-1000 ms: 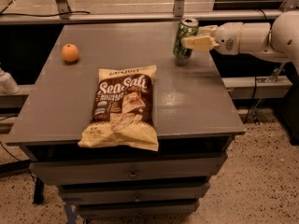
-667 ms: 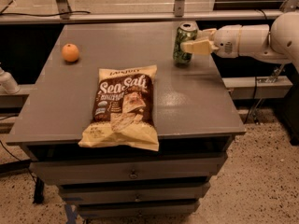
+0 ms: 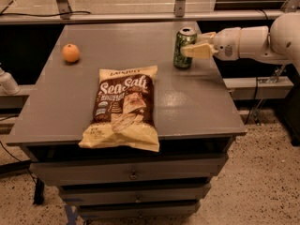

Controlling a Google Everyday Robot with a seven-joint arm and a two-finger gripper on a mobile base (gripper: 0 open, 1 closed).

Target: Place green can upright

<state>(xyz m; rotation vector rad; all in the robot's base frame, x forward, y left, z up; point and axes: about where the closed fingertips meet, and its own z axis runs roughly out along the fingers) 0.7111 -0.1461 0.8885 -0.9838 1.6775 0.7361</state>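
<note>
Green can (image 3: 183, 48) stands upright at the upper right of the frame, on the bench (image 3: 197, 102) near its right edge. The gripper (image 3: 191, 44) reaches in from the right, its jaws clamped on the can: 1 jaw crosses its near side, the other's tip is hidden behind it. The arm is cut off at the right border, and the can's lettering is unreadable.
</note>
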